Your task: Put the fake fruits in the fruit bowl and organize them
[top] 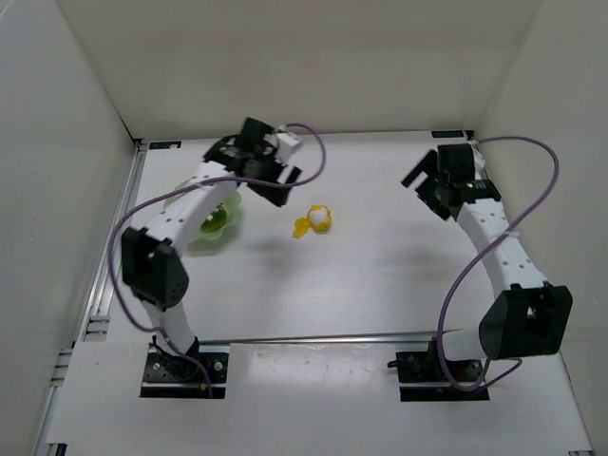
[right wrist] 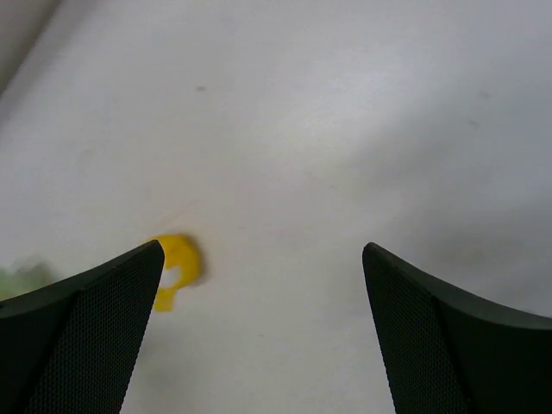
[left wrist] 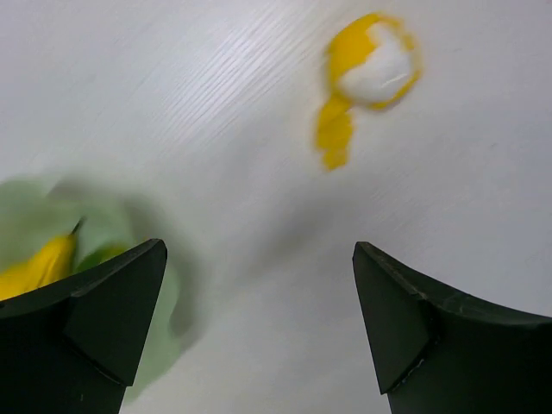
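Note:
The yellow-and-white peeled piece [top: 315,221] lies on the table right of the bowl; it also shows in the left wrist view [left wrist: 369,78] and the right wrist view [right wrist: 176,265]. The mint-green fruit bowl [top: 202,241] sits under my left arm and holds the dark green fruit [top: 215,219]. In the left wrist view the yellow pear [left wrist: 36,267] lies in the bowl [left wrist: 103,228]. My left gripper [top: 277,186] is open and empty, between the bowl and the peeled piece. My right gripper [top: 429,192] is open and empty at the far right.
White walls enclose the table on three sides. A metal rail [top: 112,275] runs along the left edge. Purple cables [top: 494,249] loop beside both arms.

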